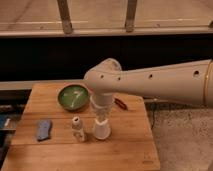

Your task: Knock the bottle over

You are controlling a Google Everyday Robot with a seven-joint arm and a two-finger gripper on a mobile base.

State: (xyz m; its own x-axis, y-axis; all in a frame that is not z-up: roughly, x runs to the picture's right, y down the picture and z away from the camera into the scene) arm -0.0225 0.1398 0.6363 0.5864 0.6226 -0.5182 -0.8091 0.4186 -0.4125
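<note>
Bottle (77,128) upright, just beside tool (101,118) over table (55,156).

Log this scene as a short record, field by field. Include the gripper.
surface: wooden table
bottle: upright, near the table's middle, just left of the cup
cup: white, upside down
gripper: pointing down directly over the cup, right of the bottle; contact with the cup unclear
bowl: green, behind the bottle
cloth: blue, left of the bottle
red thing: small, at the back, partly hidden by the arm
task state: bottle not yet knocked over
</note>
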